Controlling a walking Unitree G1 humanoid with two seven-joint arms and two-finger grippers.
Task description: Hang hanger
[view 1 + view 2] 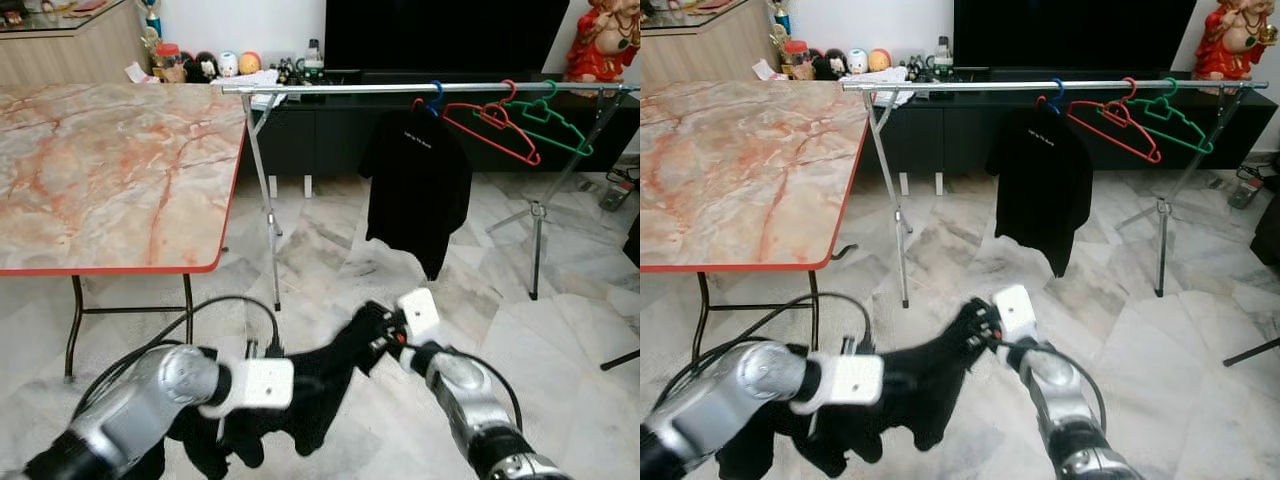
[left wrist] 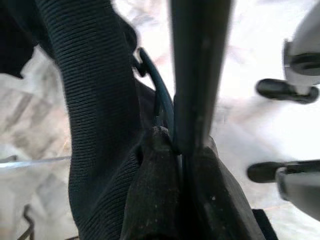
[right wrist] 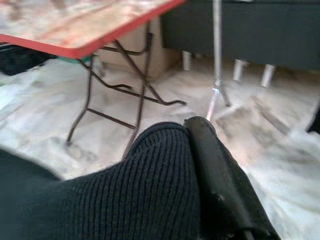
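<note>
Black garment (image 1: pixel 320 385) stretched between claws

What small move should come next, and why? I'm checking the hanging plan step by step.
Probably raise both hands forward toward the rail. The left hand and right hand hold the black garment low over the floor, with a teal hanger hook showing at the left fingers. The rail has free room left of the hung black shirt.
</note>
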